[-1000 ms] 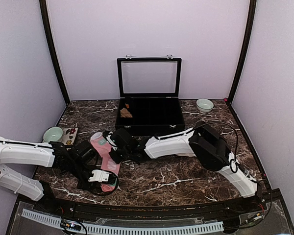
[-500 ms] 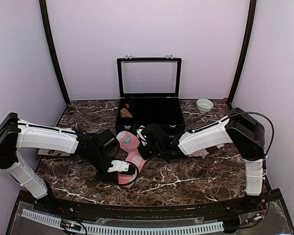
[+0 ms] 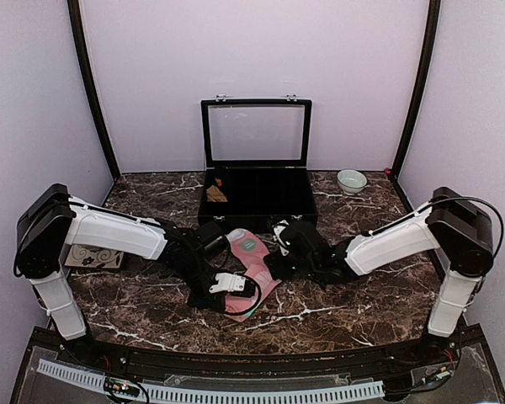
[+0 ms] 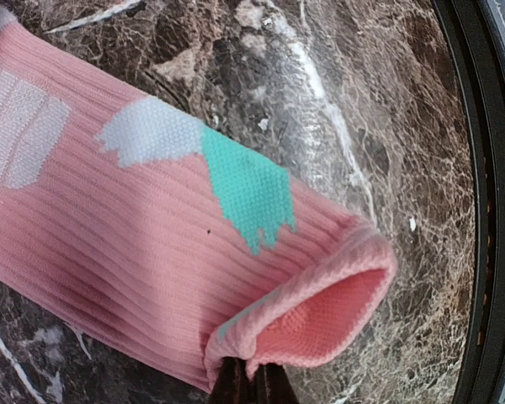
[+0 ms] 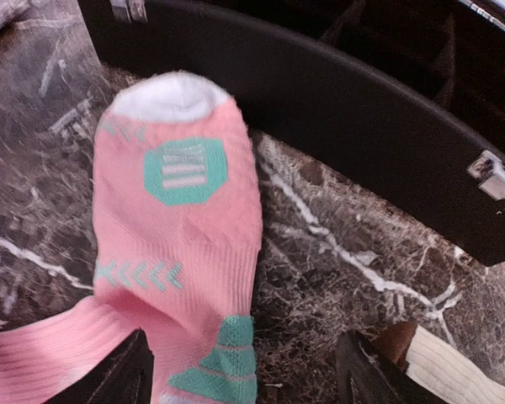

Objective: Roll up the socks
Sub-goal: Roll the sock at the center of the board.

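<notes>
Okay, status. Pink sock (image 3: 254, 268) lies flat on the bench (image 3: 362, 295), centre, just in front of the black case (image 3: 257, 221), between the two arms. White toe points at the case front, just short of it. Mint patch behind the toe, chevrons further down. Cuff end is on the near side, toward the arm bases.

Left pincer (image 4: 251, 384): closed, pinching the cuff edge of the pink sock. Only the fingertips show, at the bottom of the left wrist view. Cuff mouth gapes open just right of them, pink inside visible. Rest of the leg runs up and left, flat on the marble.

Right pincer (image 5: 244, 374): fingers spread wide, nothing between them but the sock below. It sits over the heel area with the left finger over the leg and the right one beside the sock. Can't tell if the tips touch the fabric.

Cream sock (image 5: 459, 374): only a corner shows, bottom right of the right wrist view, on the bench just beside the right finger, with a brown band at its end. Not visible from the top, where the right arm covers that spot.

Case lid stands open. Small tan bundle (image 3: 216, 194) sits in its left rear compartment. Bowl (image 3: 351, 180) is at the far right of the bench.
</notes>
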`<state>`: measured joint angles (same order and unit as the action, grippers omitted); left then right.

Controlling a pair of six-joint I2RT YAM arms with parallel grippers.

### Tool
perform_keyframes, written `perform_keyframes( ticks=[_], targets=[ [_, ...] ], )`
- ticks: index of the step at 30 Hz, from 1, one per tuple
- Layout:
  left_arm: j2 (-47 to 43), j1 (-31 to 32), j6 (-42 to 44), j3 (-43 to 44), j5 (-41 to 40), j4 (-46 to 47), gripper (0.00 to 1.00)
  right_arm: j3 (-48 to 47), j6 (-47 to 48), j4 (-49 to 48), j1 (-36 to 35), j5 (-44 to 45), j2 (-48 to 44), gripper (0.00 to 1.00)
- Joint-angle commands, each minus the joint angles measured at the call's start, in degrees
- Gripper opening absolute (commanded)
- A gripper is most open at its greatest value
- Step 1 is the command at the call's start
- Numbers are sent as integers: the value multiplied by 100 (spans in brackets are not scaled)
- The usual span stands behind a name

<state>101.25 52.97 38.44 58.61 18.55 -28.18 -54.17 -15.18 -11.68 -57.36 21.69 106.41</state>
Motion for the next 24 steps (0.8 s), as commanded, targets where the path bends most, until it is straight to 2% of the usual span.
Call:
perform_keyframes(
  ticks=[1, 6, 11, 13, 16, 22, 24],
  targets=[
    [223, -79, -126, 2, 89, -28, 0, 1167, -21, -1206, 16, -101, -1048, 77],
    [372, -127, -141, 109, 183, -57, 0, 2998, -72, -2351, -379, -563, -2320, 82],
    [613, -92, -247, 364, 371, -179, 0, 3456, 101, -2232, -1502, -495, -2923, 80],
    [628, -49, -317, 421, 341, -182, 0, 3450, 222, -2250, -1925, -349, -2843, 79],
    [513, 12, -466, 424, 366, -182, 0, 3610, 672, -3038, -2381, -301, -2598, 79],
    [401, 117, -670, 427, 505, -177, 0, 3207, 1237, -3984, -2421, -415, -1483, 78],
    [429, 126, -710, 449, 595, -200, 4, 3027, 1358, -4159, -2421, -405, -1083, 78]
  ],
)
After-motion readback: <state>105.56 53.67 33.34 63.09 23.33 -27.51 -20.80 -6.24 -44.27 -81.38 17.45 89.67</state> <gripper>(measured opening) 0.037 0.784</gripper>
